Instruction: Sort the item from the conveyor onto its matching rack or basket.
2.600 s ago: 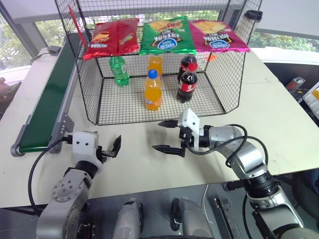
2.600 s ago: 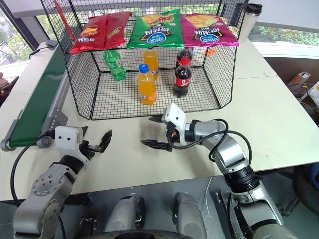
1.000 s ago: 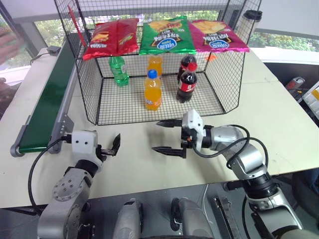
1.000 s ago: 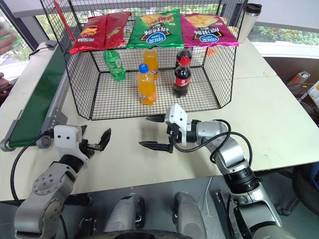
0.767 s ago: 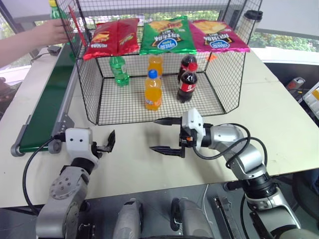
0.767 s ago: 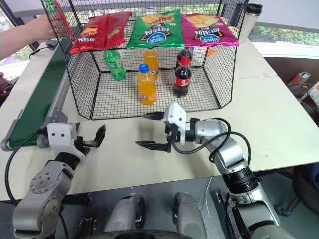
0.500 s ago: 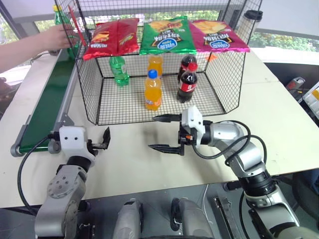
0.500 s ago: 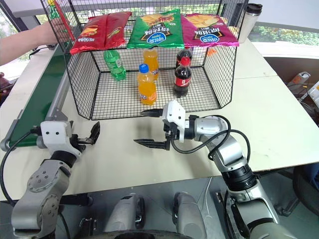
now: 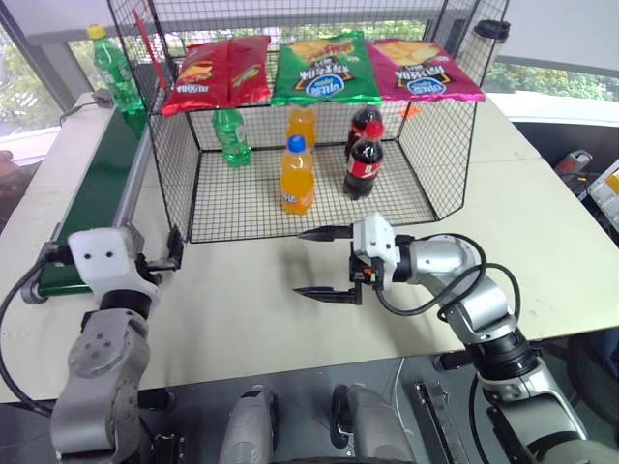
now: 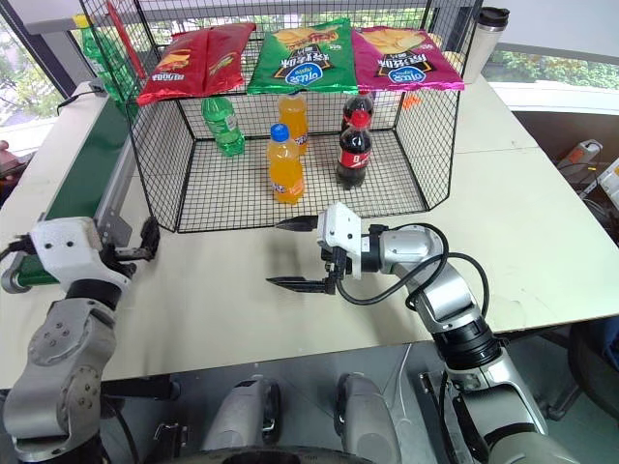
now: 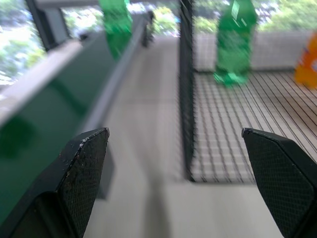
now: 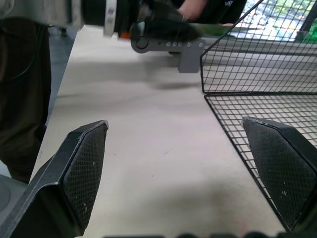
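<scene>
Newly set upright at the far end of the long dark green conveyor belt (image 9: 92, 193): clear green yellow-capped soda bottle (image 9: 113, 72); left gripper (image 9: 174, 253) wide, empty, shifted beltward beside black wire-grid basket (image 9: 440, 184); right gripper (image 9: 324, 262) wide, empty; risk: toppling the tall bottle.

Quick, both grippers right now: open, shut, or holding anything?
Left gripper: open, empty, beside the conveyor.
Right gripper: open, empty, over the table in front of the basket.

Two silver-grey metal robot arms with rounded joints, either side of the black wire basket (image 9: 455, 184). Each wrist carries a white boxy camera housing. Each gripper, left gripper (image 11: 178, 186) and right gripper (image 9: 324, 262), has two black, pointed, textured fingers. Black cables loop along both forearms.
</scene>
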Motion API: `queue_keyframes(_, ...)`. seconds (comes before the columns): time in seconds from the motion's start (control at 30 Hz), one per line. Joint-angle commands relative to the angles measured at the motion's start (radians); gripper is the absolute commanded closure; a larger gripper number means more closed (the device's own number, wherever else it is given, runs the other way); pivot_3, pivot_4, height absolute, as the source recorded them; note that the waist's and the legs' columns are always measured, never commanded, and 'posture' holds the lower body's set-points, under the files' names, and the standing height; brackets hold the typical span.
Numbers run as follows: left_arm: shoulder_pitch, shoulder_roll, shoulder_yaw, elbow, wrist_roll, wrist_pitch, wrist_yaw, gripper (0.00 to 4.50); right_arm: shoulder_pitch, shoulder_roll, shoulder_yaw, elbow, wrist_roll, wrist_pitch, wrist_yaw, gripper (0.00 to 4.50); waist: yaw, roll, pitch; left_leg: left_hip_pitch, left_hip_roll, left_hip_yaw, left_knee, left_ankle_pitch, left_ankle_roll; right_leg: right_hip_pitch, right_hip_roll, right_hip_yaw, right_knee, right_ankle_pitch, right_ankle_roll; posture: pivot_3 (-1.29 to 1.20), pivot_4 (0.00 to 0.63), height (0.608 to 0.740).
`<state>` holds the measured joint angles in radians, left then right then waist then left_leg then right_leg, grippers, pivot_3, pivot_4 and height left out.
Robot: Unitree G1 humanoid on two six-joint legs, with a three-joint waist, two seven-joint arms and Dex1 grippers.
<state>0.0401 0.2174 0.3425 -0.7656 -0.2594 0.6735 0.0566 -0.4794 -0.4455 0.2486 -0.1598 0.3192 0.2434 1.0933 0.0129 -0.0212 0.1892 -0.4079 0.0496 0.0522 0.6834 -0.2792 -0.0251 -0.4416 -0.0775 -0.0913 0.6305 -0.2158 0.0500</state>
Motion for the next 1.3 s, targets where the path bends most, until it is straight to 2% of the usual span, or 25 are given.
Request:
queue_keyframes(0.03, -0.021, 0.0, 0.042, -0.051, 0.019, 0.009, 0.036, 0.04, -0.015, -0.005, -0.006, -0.014, 0.005, 0.007, -0.002, 0.0, 0.0, 0.0, 0.0, 0.0, 0.0, 0.0, 0.0, 0.0, 0.0, 0.0, 0.0, 0.0, 0.0, 0.001, 0.001, 0.0, 0.15, 0.74)
queue_keyframes(0.43, 0.006, 0.066, 0.203, -0.031, -0.009, 0.077, 0.0, 0.04, -0.027, 0.009, -0.02, -0.04, 0.049, 0.028, 0.002, 0.0, -0.001, 0.0, 0.0, 0.0, 0.0, 0.0, 0.0, 0.0, 0.0, 0.0, 0.0, 0.0, 0.0, 0.001, 0.002, 0.0, 0.15, 0.74)
queue_keyframes(0.8, 0.013, 0.067, 0.313, 0.02, -0.048, 0.095, -0.02, 0.04, -0.025, 0.013, -0.017, -0.032, 0.05, 0.015, -0.003, 0.0, 0.0, 0.0, 0.0, 0.0, 0.0, 0.0, 0.0, 0.0, 0.0, 0.0, 0.0, 0.0, 0.0, 0.0, 0.0, 0.0, 0.15, 0.74)
queue_keyframes(1.3, -0.046, 0.113, 0.335, 0.065, -0.065, 0.115, -0.011, 0.04, 0.001, 0.003, -0.021, -0.049, 0.077, 0.022, 0.015, 0.0, 0.0, 0.0, 0.0, 0.0, 0.0, 0.0, 0.0, 0.0, 0.0, 0.0, 0.0, 0.0, 0.0, 0.001, 0.002, 0.0, 0.15, 0.74)
